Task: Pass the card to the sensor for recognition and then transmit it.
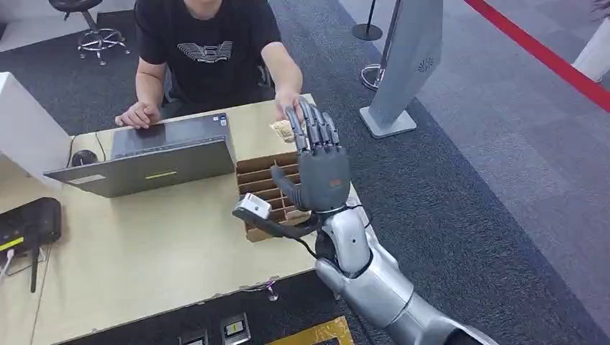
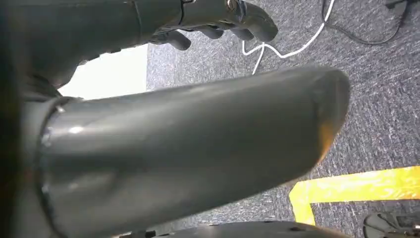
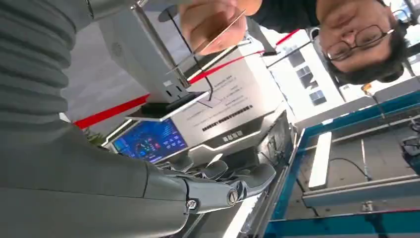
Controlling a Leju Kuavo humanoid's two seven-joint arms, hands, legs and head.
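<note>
My right hand (image 1: 320, 162) is raised over the table's right end, fingers straight up and apart, holding nothing. Its dark fingers (image 3: 218, 181) also show in the right wrist view. Just beyond its fingertips a person's hand (image 1: 288, 108) holds a thin beige card (image 1: 282, 130), seen edge-on as the card (image 3: 218, 33) in the right wrist view. A small white sensor (image 1: 253, 206) on a black arm sits beside my thumb, at the near left. My left hand (image 2: 218, 20) hangs over the carpet, its fingers loosely bent around nothing.
A slotted cardboard box (image 1: 262, 180) stands under my right hand. A grey laptop (image 1: 155, 154) lies in front of the seated person on the wooden table (image 1: 144, 266). A black router (image 1: 27, 223) sits at the left edge. A white kiosk (image 1: 406, 65) stands on the carpet to the right.
</note>
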